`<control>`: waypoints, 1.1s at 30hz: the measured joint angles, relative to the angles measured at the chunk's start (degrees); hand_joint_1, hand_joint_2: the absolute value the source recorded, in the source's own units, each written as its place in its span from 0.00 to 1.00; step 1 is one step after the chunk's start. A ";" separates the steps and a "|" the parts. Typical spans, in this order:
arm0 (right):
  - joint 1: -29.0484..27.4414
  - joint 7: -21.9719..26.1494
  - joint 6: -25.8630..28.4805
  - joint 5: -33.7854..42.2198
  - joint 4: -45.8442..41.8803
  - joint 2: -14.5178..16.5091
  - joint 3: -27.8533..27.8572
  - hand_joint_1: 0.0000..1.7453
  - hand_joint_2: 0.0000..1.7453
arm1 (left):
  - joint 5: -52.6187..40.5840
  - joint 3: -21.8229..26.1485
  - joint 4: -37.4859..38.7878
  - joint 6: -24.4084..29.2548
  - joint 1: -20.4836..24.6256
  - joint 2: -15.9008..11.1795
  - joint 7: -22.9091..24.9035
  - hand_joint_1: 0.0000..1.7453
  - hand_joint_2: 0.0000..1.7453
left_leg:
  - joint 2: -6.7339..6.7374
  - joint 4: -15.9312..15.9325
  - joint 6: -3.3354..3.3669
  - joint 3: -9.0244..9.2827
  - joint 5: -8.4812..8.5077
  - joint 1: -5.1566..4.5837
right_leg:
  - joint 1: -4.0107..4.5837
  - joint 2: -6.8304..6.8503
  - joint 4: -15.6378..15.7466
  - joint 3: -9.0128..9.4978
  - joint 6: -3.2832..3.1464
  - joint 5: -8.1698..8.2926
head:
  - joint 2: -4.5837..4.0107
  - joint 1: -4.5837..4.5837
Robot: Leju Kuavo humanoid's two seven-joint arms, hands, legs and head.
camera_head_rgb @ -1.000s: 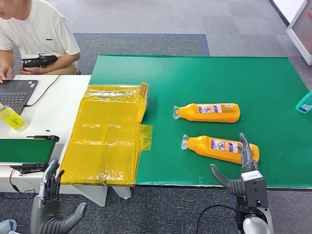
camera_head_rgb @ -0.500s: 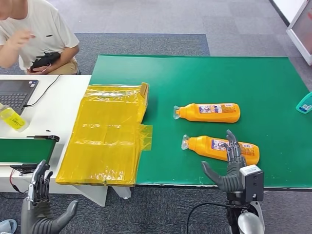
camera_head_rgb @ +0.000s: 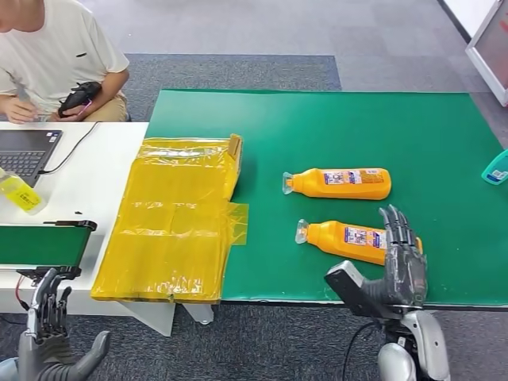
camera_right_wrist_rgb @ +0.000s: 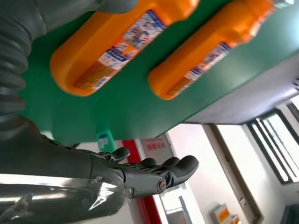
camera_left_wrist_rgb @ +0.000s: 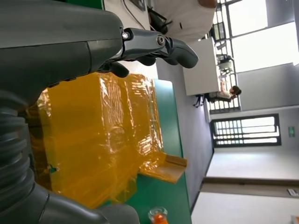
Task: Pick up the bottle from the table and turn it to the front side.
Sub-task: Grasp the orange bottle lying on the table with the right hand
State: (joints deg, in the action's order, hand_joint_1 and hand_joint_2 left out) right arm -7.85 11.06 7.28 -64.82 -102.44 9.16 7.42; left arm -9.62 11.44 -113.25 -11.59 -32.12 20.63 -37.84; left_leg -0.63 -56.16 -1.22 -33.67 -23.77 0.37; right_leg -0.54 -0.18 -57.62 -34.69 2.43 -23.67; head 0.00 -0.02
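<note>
Your right hand (camera_head_rgb: 400, 266) hung spread and holding nothing at the near edge of the green table (camera_head_rgb: 359, 127), its fingers (camera_head_rgb: 397, 226) reaching over the base end of the nearer bottle (camera_head_rgb: 353, 240); whether they touched it you could not tell. That bottle lay on its side, long axis across the table, cap (camera_head_rgb: 301, 231) pointing toward the yellow wrapped package (camera_head_rgb: 174, 214). The farther bottle (camera_head_rgb: 338, 182) lay parallel beyond it. Your left hand (camera_head_rgb: 51, 337) was spread and holding nothing, low and well apart, on the package's other side.
</note>
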 joint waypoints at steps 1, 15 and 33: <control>0.29 -2.38 -1.45 -2.07 -0.13 -1.72 -1.16 0.00 1.00 | -0.08 0.06 -0.12 0.76 -0.23 0.00 -0.22 0.00 1.00 | 0.00 0.00 0.01 0.00 0.00 0.00 | 0.00 0.00 0.00 0.00 0.01 0.00 | 0.00 0.01; 5.15 -12.76 -14.74 2.21 1.08 -21.00 -8.82 0.00 1.00 | 2.42 0.34 -1.05 6.16 -2.64 0.00 -2.01 0.00 1.00 | -0.01 -0.01 0.02 0.00 0.00 -0.01 | -0.02 0.01 0.01 0.01 0.03 0.02 | 0.00 0.00; 12.28 -14.95 -23.07 8.58 11.28 -33.42 -10.74 0.00 1.00 | 7.55 0.62 -3.25 1.26 -3.27 0.00 -2.25 0.00 1.00 | 0.00 -0.01 0.07 0.00 0.04 -0.02 | -0.03 0.00 0.01 0.03 0.05 0.05 | 0.00 0.01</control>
State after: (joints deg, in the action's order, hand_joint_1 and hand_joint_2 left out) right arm 4.42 -3.89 -15.79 -56.24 -91.16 -24.27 -3.32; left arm -2.07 12.06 -116.50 -10.33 -35.40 20.63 -40.09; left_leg -0.63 -56.17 -1.15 -33.67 -23.73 0.36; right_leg -0.57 -0.17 -57.62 -34.66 2.48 -23.63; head 0.00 -0.01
